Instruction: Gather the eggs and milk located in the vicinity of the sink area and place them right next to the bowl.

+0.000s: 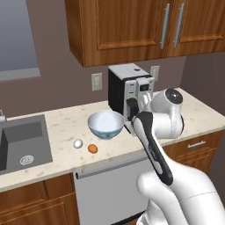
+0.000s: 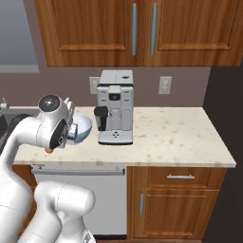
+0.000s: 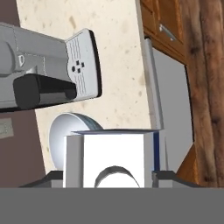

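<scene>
The milk (image 3: 109, 153), a white carton with a blue edge, sits between the fingers of my gripper (image 3: 111, 177), which is shut on it. Just behind the carton lies the bowl (image 3: 65, 131), and the same bowl (image 1: 105, 124) rests on the counter left of the coffee machine. My hand hangs low at the bowl's right side, with its fingers hidden behind my forearm in the left base view. On the counter in front of the bowl are a white egg (image 1: 78, 143) and an orange-brown egg (image 1: 92, 148). The sink (image 1: 22, 149) is at the far left.
A silver and black coffee machine (image 1: 127, 90) stands against the wall right of the bowl, its drip tray (image 3: 83, 63) close to my hand. Wooden cabinets (image 1: 132, 26) hang above. The counter (image 2: 175, 133) extends right of the machine. A dishwasher front (image 1: 105, 189) is below.
</scene>
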